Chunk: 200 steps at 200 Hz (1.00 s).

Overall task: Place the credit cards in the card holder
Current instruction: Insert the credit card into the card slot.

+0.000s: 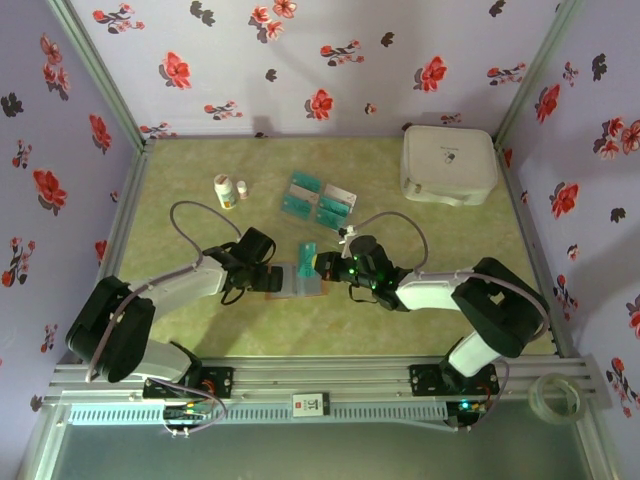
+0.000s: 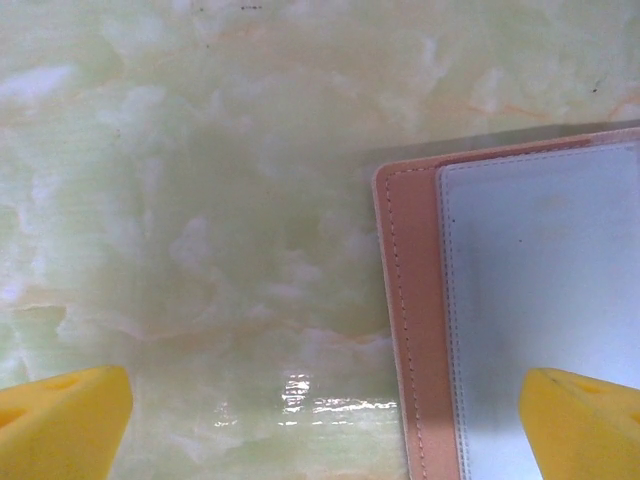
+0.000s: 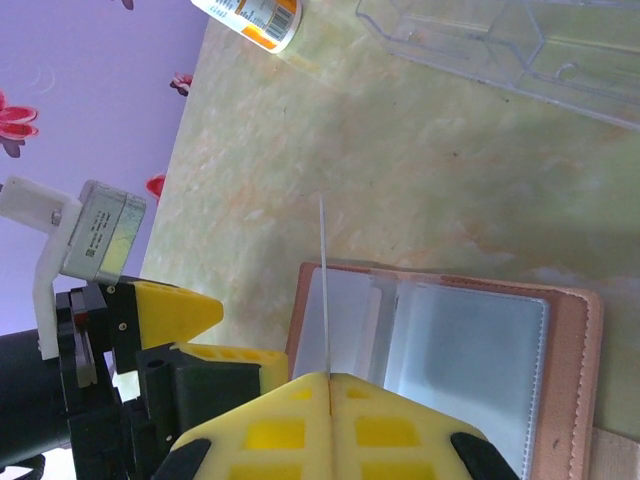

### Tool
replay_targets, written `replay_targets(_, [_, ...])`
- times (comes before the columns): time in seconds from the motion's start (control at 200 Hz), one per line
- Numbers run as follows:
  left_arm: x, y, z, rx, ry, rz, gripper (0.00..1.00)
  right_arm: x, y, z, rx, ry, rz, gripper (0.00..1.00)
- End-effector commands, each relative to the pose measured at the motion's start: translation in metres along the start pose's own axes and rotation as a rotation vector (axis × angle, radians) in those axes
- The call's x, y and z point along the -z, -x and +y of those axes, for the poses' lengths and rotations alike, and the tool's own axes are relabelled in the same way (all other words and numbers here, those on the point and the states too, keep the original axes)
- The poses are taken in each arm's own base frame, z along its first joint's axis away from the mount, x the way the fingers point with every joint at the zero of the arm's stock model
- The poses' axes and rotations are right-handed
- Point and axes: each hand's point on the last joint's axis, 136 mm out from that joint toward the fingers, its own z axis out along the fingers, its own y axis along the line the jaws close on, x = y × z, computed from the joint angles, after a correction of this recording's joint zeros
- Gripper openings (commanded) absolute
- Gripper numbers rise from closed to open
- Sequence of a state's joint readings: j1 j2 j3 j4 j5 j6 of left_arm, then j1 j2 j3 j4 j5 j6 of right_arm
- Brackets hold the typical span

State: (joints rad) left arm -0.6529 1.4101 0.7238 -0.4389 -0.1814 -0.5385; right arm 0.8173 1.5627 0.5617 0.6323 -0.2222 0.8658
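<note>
The reddish-brown card holder (image 1: 292, 281) lies open on the table between the two arms, its clear plastic sleeves (image 3: 465, 350) facing up. My right gripper (image 3: 328, 385) is shut on one teal credit card (image 1: 308, 254), which the right wrist view shows edge-on as a thin line (image 3: 323, 290) over the holder's left page. My left gripper (image 2: 320, 430) is open and straddles the holder's stitched edge (image 2: 410, 330), one yellow fingertip (image 2: 585, 420) over the sleeve and the other (image 2: 65, 420) over bare table. Several more credit cards (image 1: 318, 198) lie farther back.
The loose cards rest on a clear plastic tray (image 3: 520, 40). Two small white bottles (image 1: 228, 190) stand at the back left, and a large white case (image 1: 448, 163) sits at the back right. A tape roll (image 1: 558, 397) lies by the right arm's base.
</note>
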Motion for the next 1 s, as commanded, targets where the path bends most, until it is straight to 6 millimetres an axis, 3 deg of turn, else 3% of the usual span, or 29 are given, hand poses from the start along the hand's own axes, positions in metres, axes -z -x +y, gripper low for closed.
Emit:
replay_targets(0.0, [-0.003, -0.001, 0.003, -0.022, 0.028, -0.010, 1.00, -0.004, -0.007, 0.001, -0.004, 0.016, 0.013, 0.00])
replay_targets(0.995, [-0.014, -0.023, 0.018, 0.025, 0.092, 0.045, 1.00, -0.019, -0.012, 0.001, -0.016, 0.028, 0.029, 0.00])
